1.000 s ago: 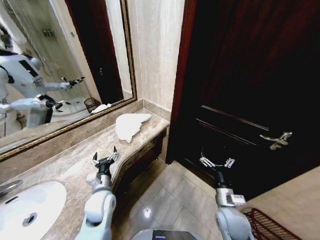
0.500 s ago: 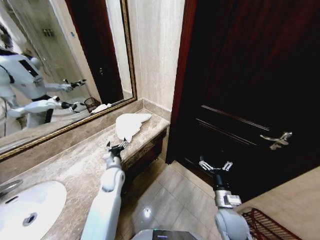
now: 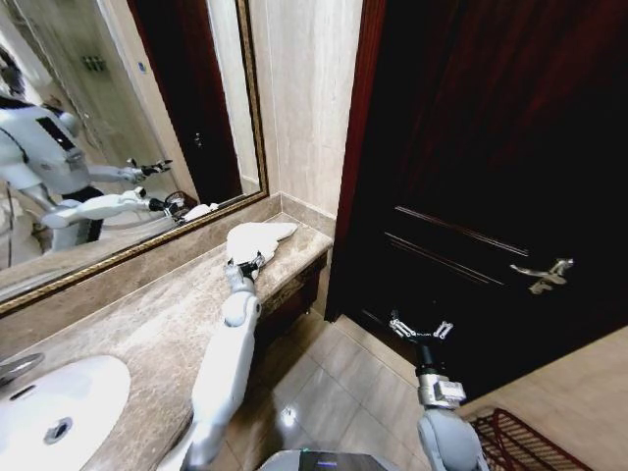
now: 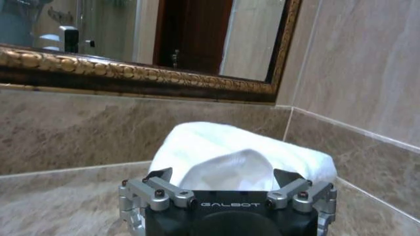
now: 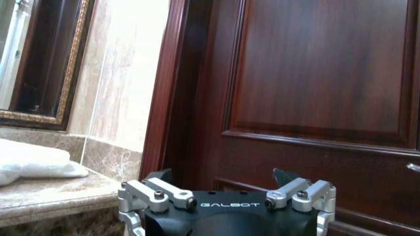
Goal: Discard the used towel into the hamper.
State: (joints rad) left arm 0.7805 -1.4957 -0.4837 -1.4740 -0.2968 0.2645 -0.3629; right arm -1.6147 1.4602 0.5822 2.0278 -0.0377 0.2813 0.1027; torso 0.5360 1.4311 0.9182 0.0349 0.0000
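The towel (image 3: 257, 243) lies crumpled and white at the far end of the counter (image 3: 147, 324), tucked into the corner below the mirror (image 3: 108, 128) and right beside the tiled wall (image 3: 304, 108). And there's the left claw (image 3: 247, 265), arm stretched long across the marble, its tips right at the towel's near edge, fingers (image 4: 160, 175) spread wide with the white cloth (image 4: 236, 157) bulging between them. Not pinched; whether the tips actually touch the fabric, I cannot tell. Behind the towel from this claw runs the gilded mirror frame (image 4: 131, 73).

Over to the right claw (image 3: 421, 329), hanging above the floor tiles (image 3: 334, 392), well clear of the counter, fingers splayed apart and holding nothing. Straight ahead of it stands the dark wooden door (image 3: 491, 177), its metal handle (image 3: 542, 275) off to that claw's right. Below and to its right, down in the corner of the head view, sits the hamper (image 3: 515, 442), reddish ribs showing. Back at the near end of the counter, behind the left claw, is the sink (image 3: 54, 407).
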